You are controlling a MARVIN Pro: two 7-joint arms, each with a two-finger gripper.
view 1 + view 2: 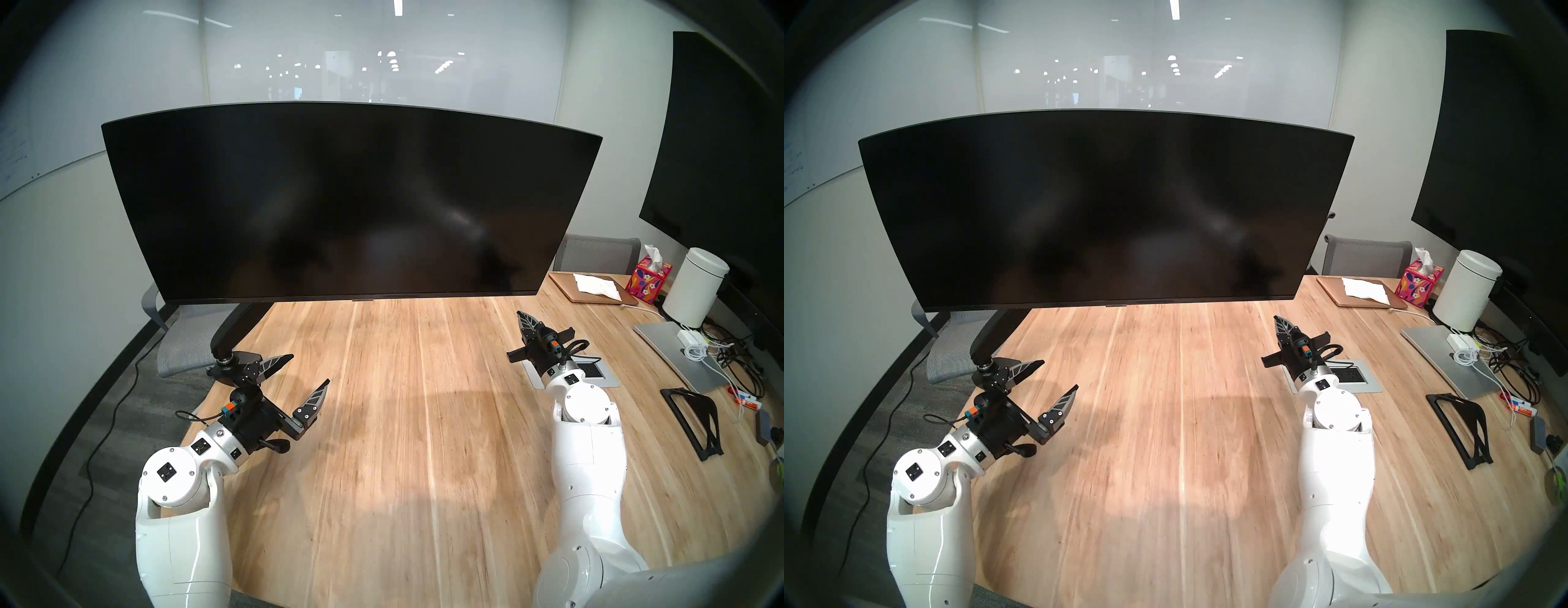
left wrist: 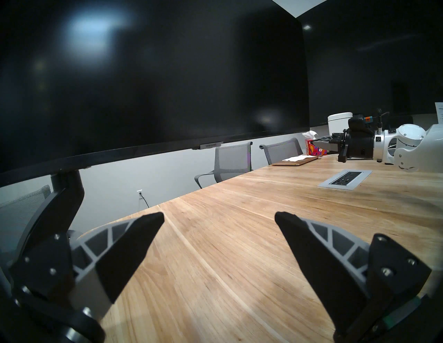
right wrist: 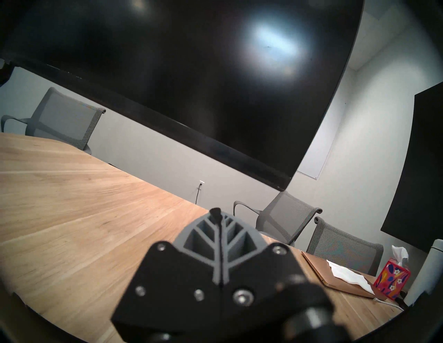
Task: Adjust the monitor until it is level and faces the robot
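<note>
hidden: mount arm (image 1: 237,327) mostly behind screen, base partly behind left end effector (image 1: 303,375) | monitor (image 1: 348,204): wide, curved, dark, above bench (image 1: 403,424) far side, bottom edge about level in head views | left wrist view alone shows the logo tab's lettering | left end effector spread wide, empty | right end effector (image 3: 217,213) closed, empty

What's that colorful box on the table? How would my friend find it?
Start at the long wooden table and look to its far right corner, near the big dark wall screen. Between a brown closed laptop and a tall white canister sits the tissue box, the only bright pink, flower-patterned thing there.
</note>
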